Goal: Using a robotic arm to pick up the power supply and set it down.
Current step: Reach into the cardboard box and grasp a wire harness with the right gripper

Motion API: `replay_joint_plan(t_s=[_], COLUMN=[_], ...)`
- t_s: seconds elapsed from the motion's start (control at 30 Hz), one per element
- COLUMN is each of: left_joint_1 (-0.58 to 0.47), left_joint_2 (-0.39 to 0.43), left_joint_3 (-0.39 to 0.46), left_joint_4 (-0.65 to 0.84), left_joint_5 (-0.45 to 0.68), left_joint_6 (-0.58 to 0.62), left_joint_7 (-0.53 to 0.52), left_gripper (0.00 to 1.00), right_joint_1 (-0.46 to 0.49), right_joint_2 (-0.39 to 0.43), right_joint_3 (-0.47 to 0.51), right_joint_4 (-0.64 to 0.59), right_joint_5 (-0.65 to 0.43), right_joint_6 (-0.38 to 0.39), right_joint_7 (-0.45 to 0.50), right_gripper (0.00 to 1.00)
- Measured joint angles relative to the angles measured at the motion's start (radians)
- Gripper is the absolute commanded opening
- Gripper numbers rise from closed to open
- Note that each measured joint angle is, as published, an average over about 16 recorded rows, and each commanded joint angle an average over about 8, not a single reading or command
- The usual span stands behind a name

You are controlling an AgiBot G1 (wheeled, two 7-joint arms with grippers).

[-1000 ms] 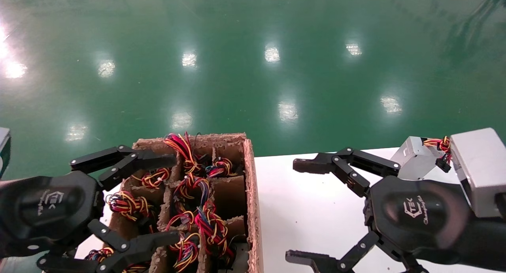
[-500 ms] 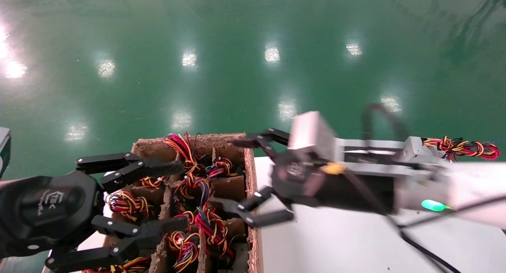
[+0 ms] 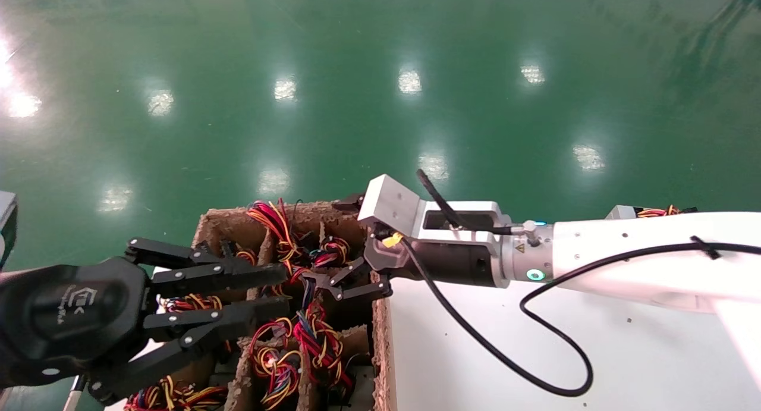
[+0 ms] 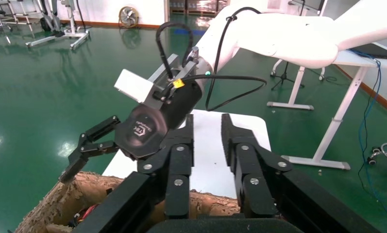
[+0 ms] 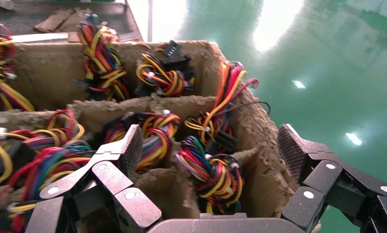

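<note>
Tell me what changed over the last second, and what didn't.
The right gripper swung from over the white table across to the cardboard crate and now hovers open over its wire-filled compartments, holding nothing. The left gripper narrowed its fingers but remains over the crate's left side. Crate, wire bundles and the power supply on the table stayed put.

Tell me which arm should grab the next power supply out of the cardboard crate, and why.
Probably the right. The right gripper hangs open over the divided cardboard crate, fingers straddling a wire bundle. The left gripper sits at the crate's other side, fingers nearly closed.
</note>
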Motion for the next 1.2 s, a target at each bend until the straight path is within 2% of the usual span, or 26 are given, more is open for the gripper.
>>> replay_joint_plan(t_s=[0.1, 0.13, 0.73, 1.2], left_joint_1=[0.0, 0.0, 0.0, 0.0], left_joint_2=[0.0, 0.0, 0.0, 0.0], left_joint_3=[0.0, 0.0, 0.0, 0.0], left_joint_4=[0.0, 0.0, 0.0, 0.0], left_joint_5=[0.0, 0.0, 0.0, 0.0], left_joint_6=[0.0, 0.0, 0.0, 0.0], left_joint_7=[0.0, 0.0, 0.0, 0.0], left_gripper=[0.0, 0.0, 0.0, 0.0], right_joint_1=[0.005, 0.007, 0.036, 0.05], right_joint_2=[-0.014, -0.018, -0.065, -0.091], right_joint_3=[-0.005, -0.007, -0.037, -0.03], right_joint_4=[-0.024, -0.031, -0.132, -0.202], right_joint_5=[-0.011, -0.015, -0.068, -0.058], right_joint_6=[0.01, 0.012, 0.026, 0.036], right_joint_7=[-0.009, -0.012, -0.053, -0.067], right_gripper=[0.05, 0.0, 0.0, 0.0])
